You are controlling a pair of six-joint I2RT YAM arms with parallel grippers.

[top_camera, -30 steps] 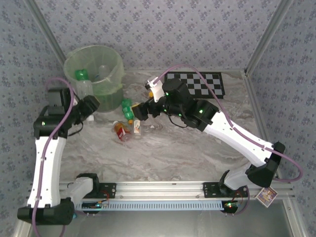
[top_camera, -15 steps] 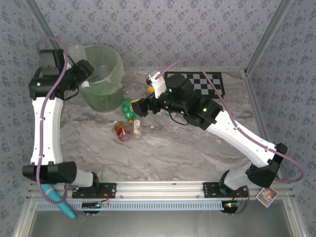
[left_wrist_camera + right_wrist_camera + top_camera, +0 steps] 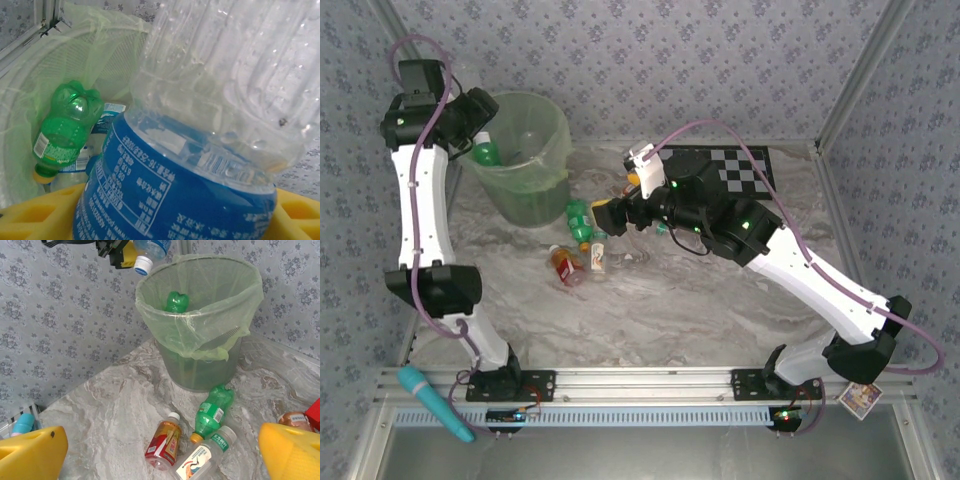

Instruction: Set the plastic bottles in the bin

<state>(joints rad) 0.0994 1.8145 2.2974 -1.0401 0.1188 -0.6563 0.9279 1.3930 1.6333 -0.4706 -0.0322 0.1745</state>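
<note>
The left gripper (image 3: 477, 120) grips a clear bottle (image 3: 200, 150) over the far-left bin (image 3: 525, 195). The right gripper (image 3: 610, 215) hangs wide open near a green bottle (image 3: 578, 220) on the table (image 3: 670, 310).

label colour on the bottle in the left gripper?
Label: blue with white print, best in the left wrist view.

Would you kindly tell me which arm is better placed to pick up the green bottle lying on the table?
Right. The right gripper, open, hangs beside the green bottle; the left gripper is up by the bin, shut on a clear bottle.
</note>
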